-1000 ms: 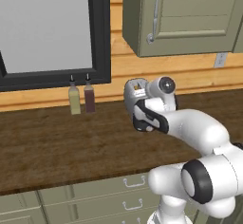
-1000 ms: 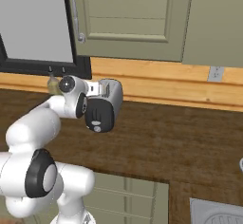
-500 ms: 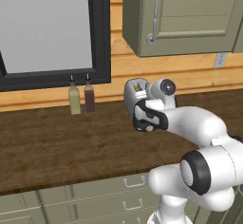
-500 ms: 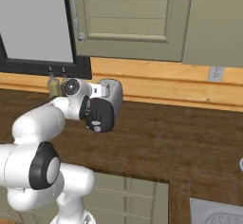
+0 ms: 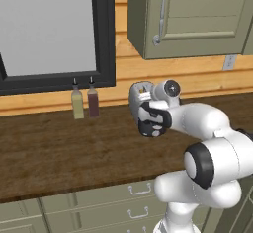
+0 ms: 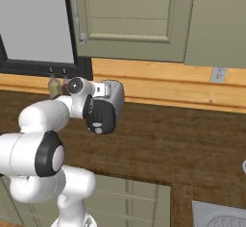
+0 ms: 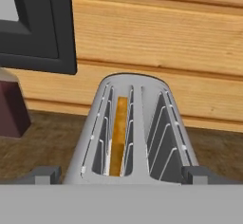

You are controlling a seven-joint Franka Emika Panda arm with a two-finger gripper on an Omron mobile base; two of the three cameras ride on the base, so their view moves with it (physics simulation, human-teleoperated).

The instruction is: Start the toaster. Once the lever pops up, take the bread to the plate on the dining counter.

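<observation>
The silver-grey toaster (image 5: pixel 137 97) (image 6: pixel 114 93) stands on the dark wood worktop against the wooden wall, its black end panel (image 5: pixel 151 121) (image 6: pixel 101 116) facing the robot. In the hand view the toaster (image 7: pixel 137 137) is seen from above its near end. The bread (image 7: pixel 118 135) stands sunk in the left slot, with its golden-brown crust edge showing. My gripper (image 7: pixel 121 174) is open, with one fingertip on each side of the toaster's near end and nothing held. I cannot make out the lever. The plate and the dining counter are out of view.
Two small bottles (image 5: pixel 77 103) (image 5: pixel 93 100) stand left of the toaster under a black window frame (image 5: pixel 104 34); the dark one (image 7: pixel 9 107) is close by. A green wall cabinet (image 5: pixel 192 15) hangs above. A sink corner (image 6: pixel 221 216) lies far right.
The wrist has edged slightly closer to the toaster. The jaws stay wide apart. Toaster and bread have not moved.
</observation>
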